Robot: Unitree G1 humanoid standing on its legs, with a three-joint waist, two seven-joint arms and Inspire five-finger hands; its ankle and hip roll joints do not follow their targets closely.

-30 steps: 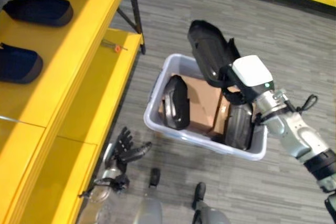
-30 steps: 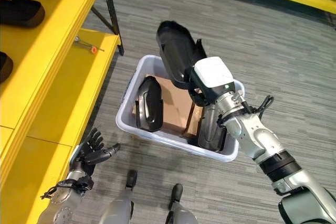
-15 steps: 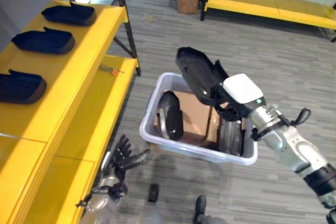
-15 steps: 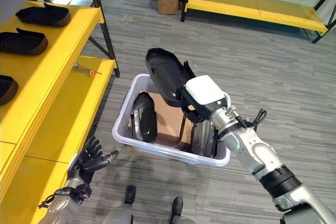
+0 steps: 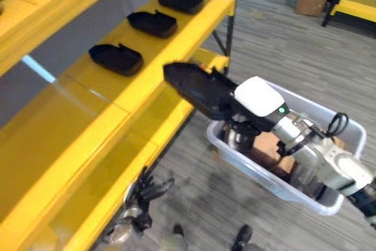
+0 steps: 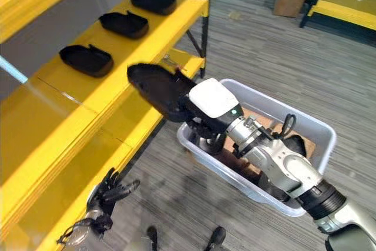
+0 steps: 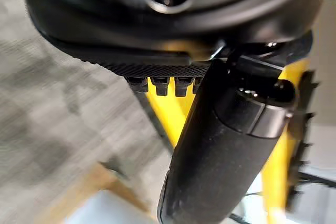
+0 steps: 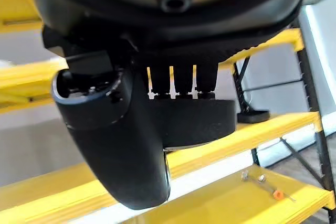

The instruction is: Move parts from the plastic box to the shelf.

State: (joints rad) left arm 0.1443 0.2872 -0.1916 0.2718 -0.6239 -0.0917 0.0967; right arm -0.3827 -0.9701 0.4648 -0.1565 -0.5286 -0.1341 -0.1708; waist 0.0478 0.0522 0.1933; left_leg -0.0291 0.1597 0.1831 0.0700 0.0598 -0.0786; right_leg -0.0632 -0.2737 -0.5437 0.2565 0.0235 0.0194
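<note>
My right hand (image 5: 257, 97), its thumb under a white cover, is shut on a long black moulded part (image 5: 194, 89). It holds the part level, left of the plastic box (image 5: 267, 180) and close to the front edge of the yellow shelf (image 5: 88, 127). In the right wrist view the fingers (image 8: 181, 82) curl over the part (image 8: 199, 121). Three similar black parts (image 5: 114, 59) lie in a row on the shelf. More dark parts (image 5: 238, 136) and brown cardboard (image 5: 271, 145) sit inside the box. My left hand (image 5: 147, 189) hangs low beside the shelf, fingers spread and holding nothing.
A lower yellow shelf board (image 6: 141, 127) runs under the held part, with a small orange-tipped tool (image 8: 262, 184) lying on it. A black shelf post (image 6: 205, 22) stands behind. Farther back are a cardboard carton (image 5: 308, 1) on the floor and another yellow rack (image 5: 358, 10).
The camera has swung toward the shelf. My right hand has carried the black part from above the box leftward to the shelf's edge. The left hand stays low and open.
</note>
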